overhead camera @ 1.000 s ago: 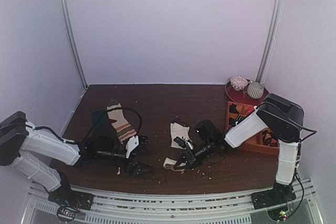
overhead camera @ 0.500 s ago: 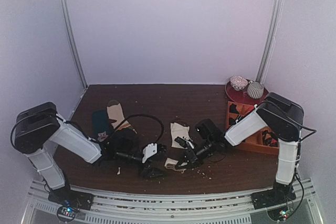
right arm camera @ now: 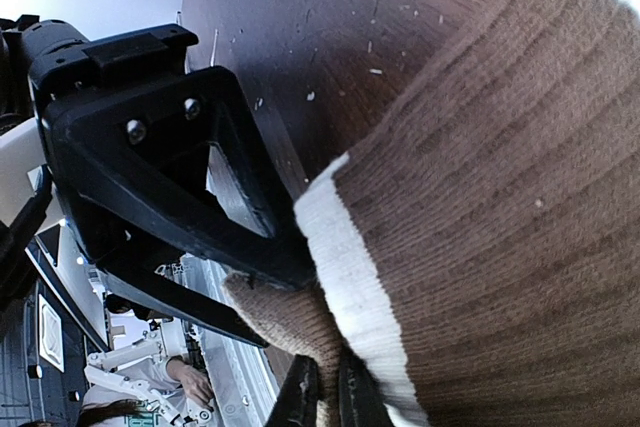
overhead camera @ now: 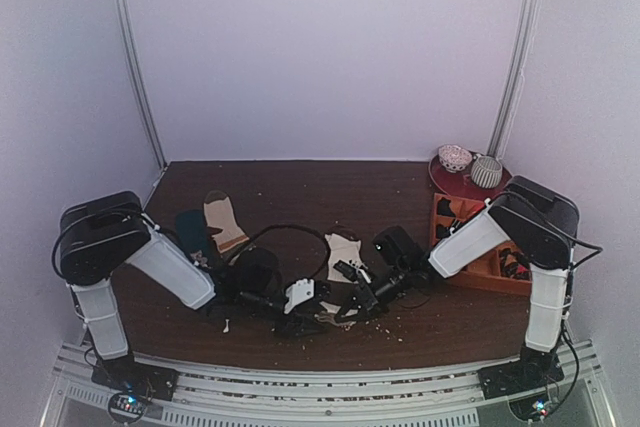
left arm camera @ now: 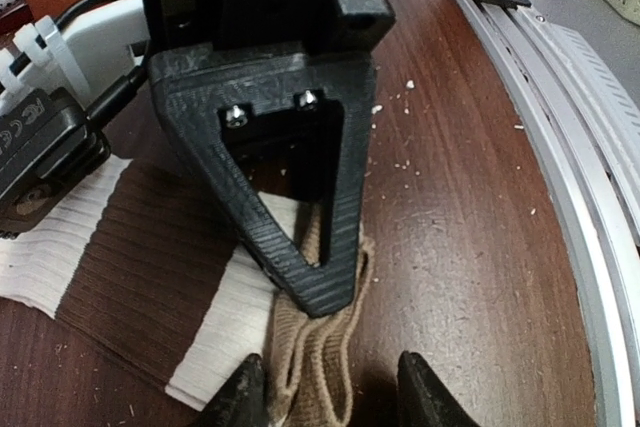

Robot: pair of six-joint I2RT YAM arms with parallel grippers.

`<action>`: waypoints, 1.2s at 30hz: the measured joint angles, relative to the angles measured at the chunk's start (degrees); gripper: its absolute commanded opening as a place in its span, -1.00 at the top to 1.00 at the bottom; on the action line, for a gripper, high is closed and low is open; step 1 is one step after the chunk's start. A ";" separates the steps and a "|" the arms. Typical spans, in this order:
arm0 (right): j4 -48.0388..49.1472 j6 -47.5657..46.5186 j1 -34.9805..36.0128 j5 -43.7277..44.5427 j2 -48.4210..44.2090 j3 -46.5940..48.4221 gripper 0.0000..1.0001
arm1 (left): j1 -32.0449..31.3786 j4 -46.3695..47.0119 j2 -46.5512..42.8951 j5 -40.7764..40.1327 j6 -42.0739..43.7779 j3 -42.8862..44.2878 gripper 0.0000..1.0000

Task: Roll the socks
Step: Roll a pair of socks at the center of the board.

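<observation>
One cream-white sock (overhead camera: 343,250) lies flat mid-table. The other sock (left arm camera: 150,277), with a brown band, a white band and a tan end (left arm camera: 320,367), lies near the front edge under both grippers. My right gripper (right arm camera: 328,397) is shut on the tan end (right arm camera: 290,322); its black fingers (left arm camera: 300,257) show from above in the left wrist view. My left gripper (left arm camera: 335,397) is open, its fingertips on either side of the same tan end, low over the table. In the top view the left gripper (overhead camera: 305,319) and right gripper (overhead camera: 347,307) meet tip to tip.
A tan striped sock (overhead camera: 222,219) and a dark teal sock (overhead camera: 190,229) lie at the left. An orange-brown tray (overhead camera: 478,269) and a red plate (overhead camera: 445,175) with rolled sock balls stand at the right. The metal rail (left arm camera: 590,207) runs along the front edge.
My left arm has swung right from the striped sock to the table's middle, bringing its open gripper to the sock end that the right gripper holds. The right arm has barely moved.
</observation>
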 measured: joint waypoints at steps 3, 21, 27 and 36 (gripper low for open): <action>0.00 0.00 -0.07 -0.24 0.13 0.00 1.00 | 0.00 -0.11 0.74 0.04 0.04 0.59 0.20; 0.61 -0.61 -0.48 -1.25 -0.04 -0.39 0.62 | 0.11 0.72 3.21 1.40 -4.04 2.51 1.00; -2.69 -5.20 -0.79 6.19 -10.32 -3.13 0.40 | 0.13 -4.85 1.22 0.92 -11.89 3.21 1.00; 10.23 -18.82 2.25 21.22 -32.76 -16.00 0.26 | 3.19 -19.87 -1.11 6.75 -26.53 6.88 1.00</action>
